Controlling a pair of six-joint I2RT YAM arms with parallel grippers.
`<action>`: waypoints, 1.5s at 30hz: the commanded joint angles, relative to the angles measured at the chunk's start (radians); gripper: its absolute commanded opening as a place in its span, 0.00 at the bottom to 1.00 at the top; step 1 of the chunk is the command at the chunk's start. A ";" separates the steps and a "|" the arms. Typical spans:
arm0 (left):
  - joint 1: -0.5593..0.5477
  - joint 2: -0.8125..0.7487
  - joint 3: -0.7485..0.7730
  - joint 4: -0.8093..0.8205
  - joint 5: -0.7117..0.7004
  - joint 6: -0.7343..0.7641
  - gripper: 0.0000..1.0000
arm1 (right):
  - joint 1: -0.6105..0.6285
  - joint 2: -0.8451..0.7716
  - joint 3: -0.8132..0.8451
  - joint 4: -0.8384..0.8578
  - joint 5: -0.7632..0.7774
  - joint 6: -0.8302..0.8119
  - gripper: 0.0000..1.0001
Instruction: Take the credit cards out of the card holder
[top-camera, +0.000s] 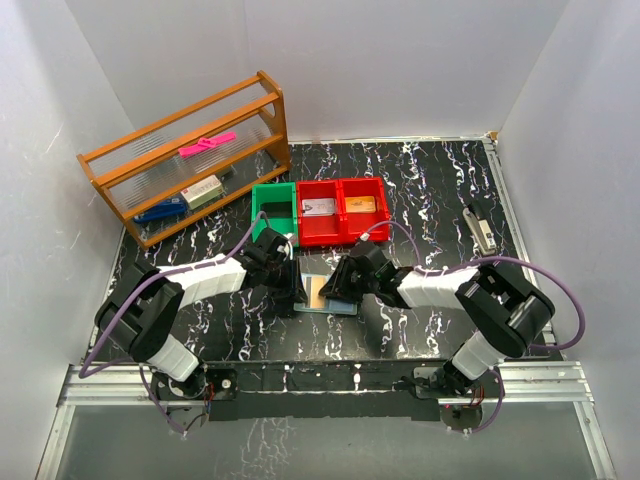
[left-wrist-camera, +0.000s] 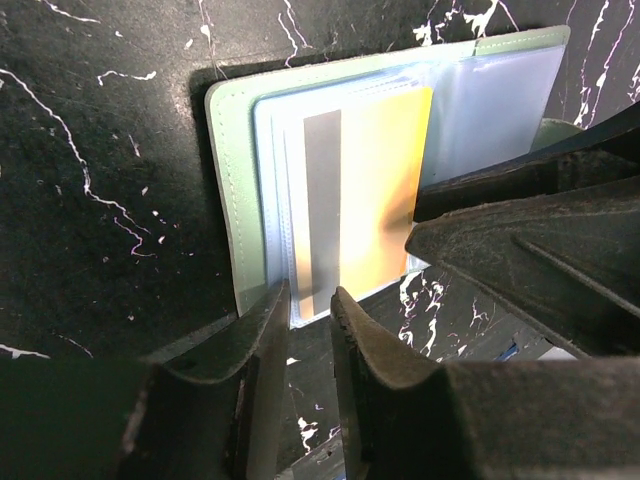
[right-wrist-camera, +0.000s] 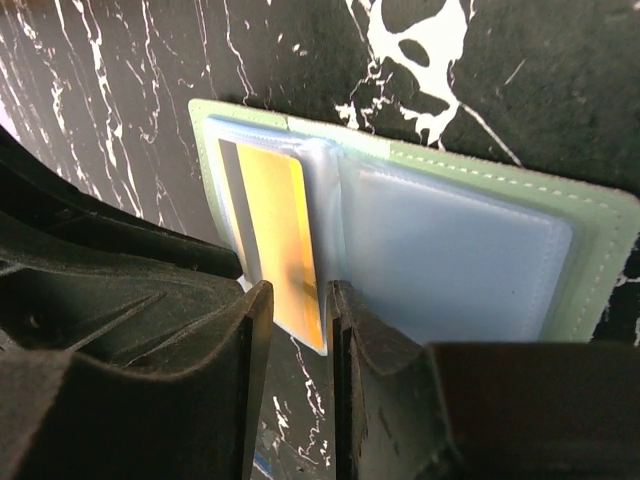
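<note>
Narrowly parted, left gripper (left-wrist-camera: 308, 305) and right gripper (right-wrist-camera: 297, 305) straddle the credit card (left-wrist-camera: 375, 190).

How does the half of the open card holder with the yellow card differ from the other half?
The card half holds a yellow card with a grey stripe in its sleeve; the other half shows only an empty-looking clear sleeve. The card half shows several stacked sleeve edges; the other half looks like one flat layer. Both have pale green stitched edging and lie open flat on the black marbled table.
</note>
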 joint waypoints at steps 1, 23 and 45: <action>-0.008 0.002 -0.017 -0.079 -0.045 0.018 0.22 | -0.015 0.005 0.045 -0.097 0.058 -0.082 0.26; -0.008 0.012 -0.011 -0.084 -0.040 0.016 0.19 | -0.046 -0.031 -0.009 0.056 -0.088 -0.060 0.00; -0.008 -0.097 0.112 -0.100 0.001 0.041 0.35 | -0.082 0.039 -0.025 0.095 -0.170 -0.056 0.03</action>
